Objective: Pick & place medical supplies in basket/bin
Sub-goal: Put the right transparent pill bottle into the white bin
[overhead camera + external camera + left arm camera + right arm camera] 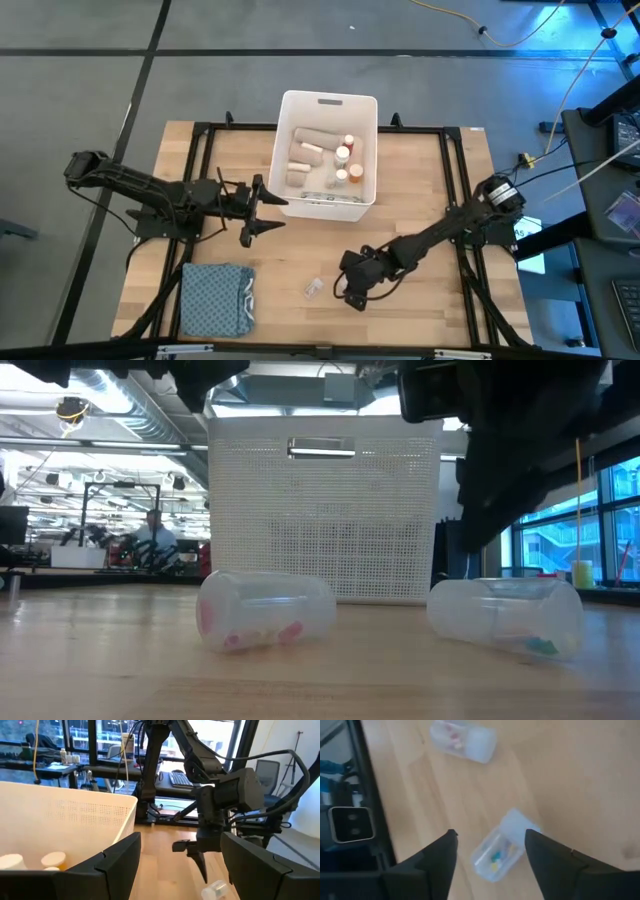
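The right gripper (490, 852), fingers spread, is hovering over a clear vial (502, 845) (left gripper (262, 208) waiting released); centring before closing looks wise.

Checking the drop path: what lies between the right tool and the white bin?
Only bare wooden table shows between the right tool and the bin in the high view. The two clear vials lie by the tool, away from that stretch.

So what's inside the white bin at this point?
The white bin holds beige bandage rolls, white-capped bottles and a dotted flat packet against its near wall. Anything beneath them is covered.
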Action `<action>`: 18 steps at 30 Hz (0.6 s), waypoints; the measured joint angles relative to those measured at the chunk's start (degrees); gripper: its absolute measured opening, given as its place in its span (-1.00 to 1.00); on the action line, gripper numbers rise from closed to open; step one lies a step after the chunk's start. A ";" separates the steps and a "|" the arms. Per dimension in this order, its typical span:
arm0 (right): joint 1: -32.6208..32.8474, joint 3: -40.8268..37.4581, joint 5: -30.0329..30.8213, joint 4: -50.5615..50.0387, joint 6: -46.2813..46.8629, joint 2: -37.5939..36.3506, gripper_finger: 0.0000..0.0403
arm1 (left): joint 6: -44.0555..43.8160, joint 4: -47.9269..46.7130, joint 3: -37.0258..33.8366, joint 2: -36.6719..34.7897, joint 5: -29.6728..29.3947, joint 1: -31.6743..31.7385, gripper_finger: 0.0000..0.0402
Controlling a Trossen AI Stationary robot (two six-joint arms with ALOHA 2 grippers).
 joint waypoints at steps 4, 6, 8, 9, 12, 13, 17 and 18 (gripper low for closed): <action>-1.15 -0.02 0.01 -2.29 0.39 -0.10 0.44 | 0.65 -0.03 0.00 0.01 0.00 0.00 0.32; -1.58 -0.02 0.01 -2.40 1.90 -0.10 0.57 | 0.71 -0.08 0.00 0.00 0.00 0.00 0.32; -1.72 -0.02 0.04 -2.27 1.85 -0.10 0.66 | 1.05 -0.10 0.00 0.02 0.00 0.00 0.32; -1.73 -0.04 0.08 -2.16 1.90 -0.10 0.69 | 1.06 -0.20 0.00 0.02 0.00 0.00 0.32; -1.66 -0.04 0.70 -1.76 1.97 0.01 0.73 | 1.11 -0.87 0.00 0.02 0.00 0.00 0.32; -1.60 -0.04 1.53 -1.76 2.01 0.20 0.72 | 1.11 -0.89 0.00 0.02 0.00 0.00 0.32; -1.70 -0.04 3.48 -1.79 2.12 1.82 0.68 | 1.13 -1.79 0.00 0.02 0.02 0.02 0.32; -1.71 -0.04 3.57 -1.81 2.14 2.47 0.67 | 1.13 -2.05 0.00 0.02 0.00 0.02 0.32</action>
